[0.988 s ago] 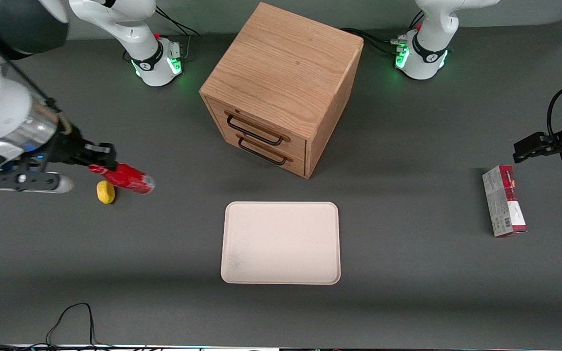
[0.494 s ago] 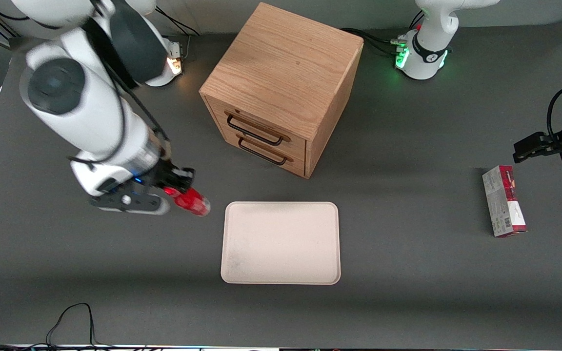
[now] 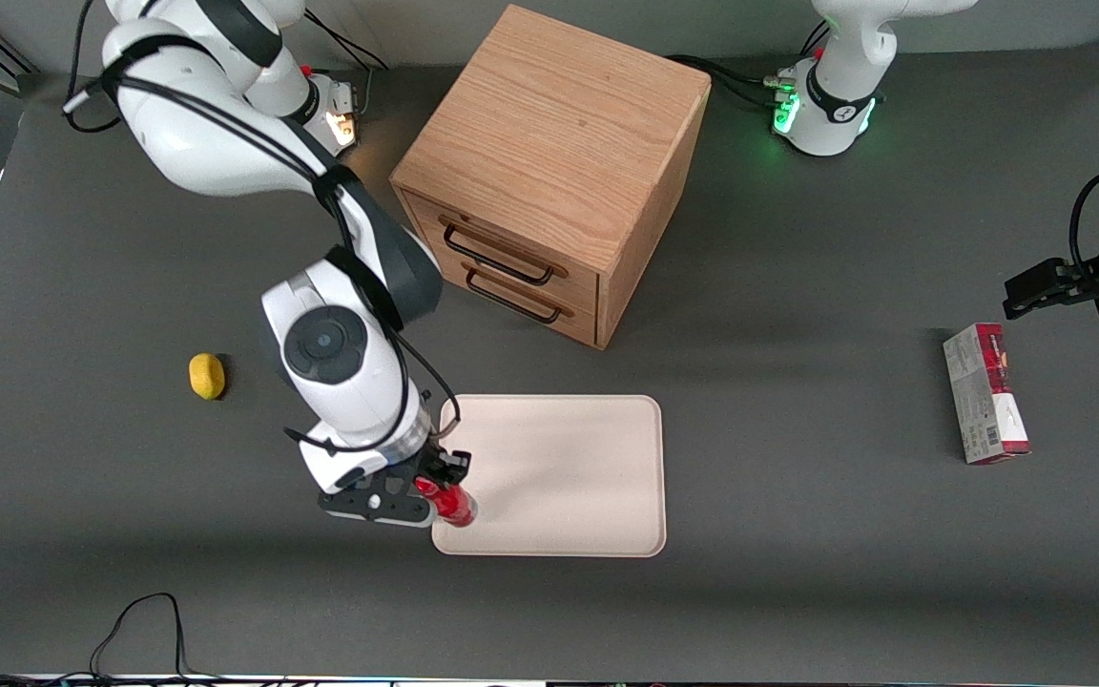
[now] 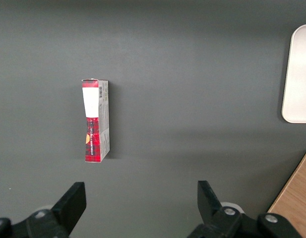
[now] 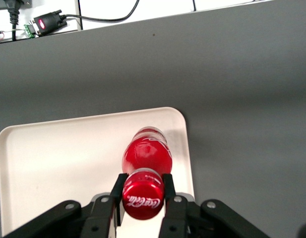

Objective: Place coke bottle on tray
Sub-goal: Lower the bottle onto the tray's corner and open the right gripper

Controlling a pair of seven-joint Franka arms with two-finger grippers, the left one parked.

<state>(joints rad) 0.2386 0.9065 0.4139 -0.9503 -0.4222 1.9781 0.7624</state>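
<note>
While the gripper hangs over the tray's corner nearest the front camera at the working arm's end, its two black fingers are clamped on the neck of the coke bottle, just under the red cap. From the wrist camera, the gripper shows one finger on each side of the neck, and the coke bottle hangs base-down between them, its glossy red body reaching below the jaws toward the tray. Whether the silvery base touches the cream surface cannot be told. The bottle stands roughly upright, over the tray and close inside its low rim.

A wooden two-drawer cabinet sits farther from the front camera than the jaws, both drawers shut, their dark handles facing the tray. A small yellow lump lies on the grey table, sideways from the jaws toward the working arm's end. A red-and-white carton lies flat, well apart from the jaws, toward the parked arm's end; the carton also shows in the left wrist view, with one edge of the tray.
</note>
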